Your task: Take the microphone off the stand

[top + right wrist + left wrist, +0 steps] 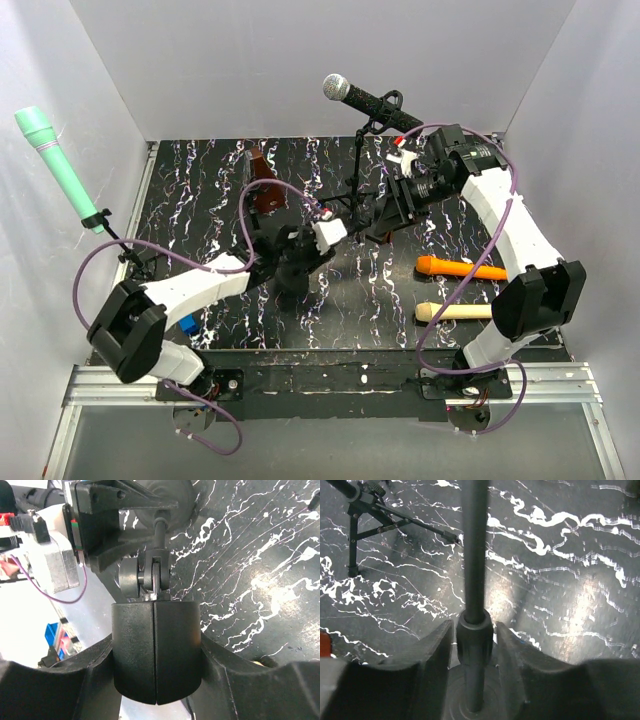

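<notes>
The black microphone [352,94] with a silver mesh head sits tilted in the clip [386,101] at the top of a thin black stand [357,160], high at the back centre. My left gripper [298,262] is shut on a black stand pole [472,555], its fingers on either side of the pole's collar [475,635]. My right gripper [396,208] is below the microphone, shut on a black seamed cylinder [156,645]. A swivel joint [145,577] and a thin rod join this cylinder to the stand. The microphone does not show in either wrist view.
A green microphone [48,145] stands on a second stand at the far left; a tripod [370,515] shows in the left wrist view. An orange microphone [460,267] and a cream one [455,311] lie at the right. A brown object [262,185] sits at the back.
</notes>
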